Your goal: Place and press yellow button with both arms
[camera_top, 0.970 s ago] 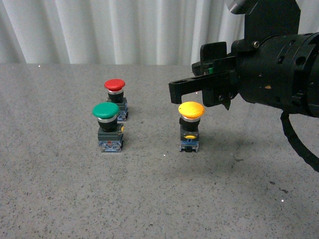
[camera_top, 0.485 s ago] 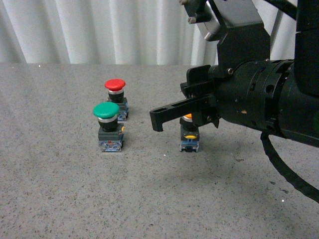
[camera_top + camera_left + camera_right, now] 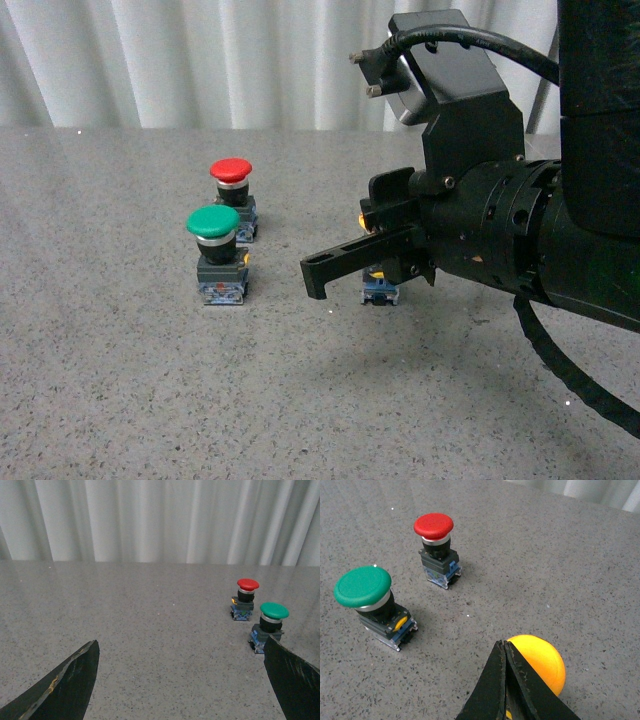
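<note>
The yellow button (image 3: 542, 665) stands on the grey table; its wide yellow cap lies right under my shut right gripper (image 3: 503, 646), whose fingers cover much of the cap. In the front view the right gripper (image 3: 318, 278) hides the cap; only the button's bluish base (image 3: 381, 291) and a sliver of yellow show. I cannot tell if the fingers touch the cap. My left gripper (image 3: 180, 680) is open and empty above bare table, left of the other buttons; it is out of the front view.
A green-capped button (image 3: 214, 252) and a red-capped button (image 3: 233, 192) stand left of the yellow one; both show in the left wrist view (image 3: 272, 621) and the right wrist view (image 3: 370, 597). A white curtain (image 3: 200, 60) hangs behind the table.
My right arm has come forward and down over the yellow button; its shut fingers now hide the cap from the front. The buttons have not moved.
</note>
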You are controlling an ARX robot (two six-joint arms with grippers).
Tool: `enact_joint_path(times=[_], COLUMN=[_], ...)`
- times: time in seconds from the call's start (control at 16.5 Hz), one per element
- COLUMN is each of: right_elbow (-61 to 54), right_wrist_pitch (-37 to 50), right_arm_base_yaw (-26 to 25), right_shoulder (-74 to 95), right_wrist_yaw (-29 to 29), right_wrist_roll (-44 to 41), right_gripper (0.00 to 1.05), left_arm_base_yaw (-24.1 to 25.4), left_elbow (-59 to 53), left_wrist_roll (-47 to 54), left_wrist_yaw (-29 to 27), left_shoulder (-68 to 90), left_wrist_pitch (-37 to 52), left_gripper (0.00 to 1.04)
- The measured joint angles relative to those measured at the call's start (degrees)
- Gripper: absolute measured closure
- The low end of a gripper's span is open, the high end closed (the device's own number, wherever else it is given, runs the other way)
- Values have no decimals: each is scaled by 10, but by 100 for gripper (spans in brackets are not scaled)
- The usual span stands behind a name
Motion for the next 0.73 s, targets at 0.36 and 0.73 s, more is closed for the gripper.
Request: enact_joint_path(times=[0.36,0.73], right_elbow=[4,13], right_wrist_pitch=[-11,-22], right_arm_base_yaw=[1,-4], right_shoulder=[14,14], right_wrist_yaw=[0,11], right_wrist_roll=[-3,-8], right_gripper=[103,103], left_arm_base_yaw=[0,0], left_elbow=[0,0], left_wrist_roll=[0,0], left_wrist_yaw=[0,0], left_shoulder=[0,0], left_wrist_pitch=[0,0], left_gripper=[7,7])
